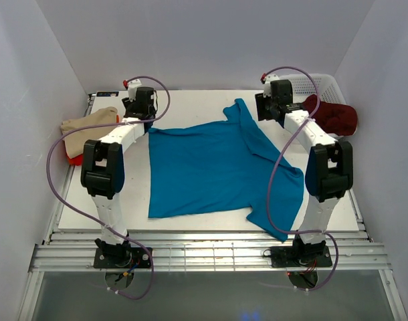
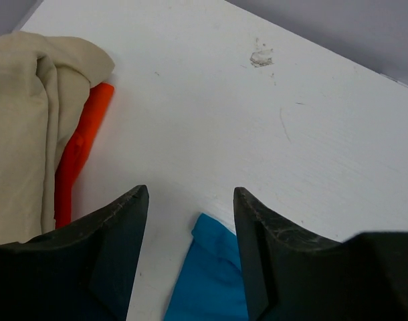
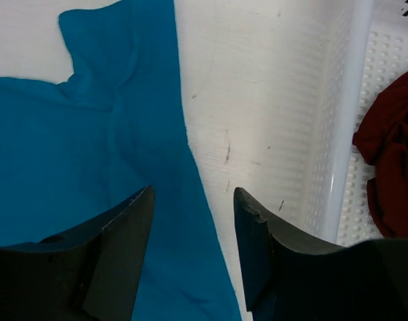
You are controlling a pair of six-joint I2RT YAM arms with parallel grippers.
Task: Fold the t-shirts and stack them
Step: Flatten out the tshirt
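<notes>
The left arm [image 1: 104, 167] and the right arm [image 1: 328, 170] both reach out to the far side of the surface [image 2: 271, 120]. Each one is bent at the elbow, and its hand tips down.

The left hand [image 2: 190, 194] has its two fingers spread apart and holds nothing. A corner of the teal blue shirt [image 1: 211, 167] lies flat just under this hand and is not pinched. To the left of this hand sits the beige shirt [image 2: 23, 120], folded up. The bright red shirt [image 2: 80, 154] peeks out from under it.

The right hand [image 3: 193, 194] is spread too and holds nothing. One teal sleeve lies under it and ahead to its left. To its right stands the white basket [image 3: 344, 100] with the dark maroon shirt [image 3: 391, 147] in it.

The teal blue shirt lies flat between the two hands. Its long way runs from one hand to the other. Its straight bottom edge is by the left hand and its sleeves are by the right hand.
</notes>
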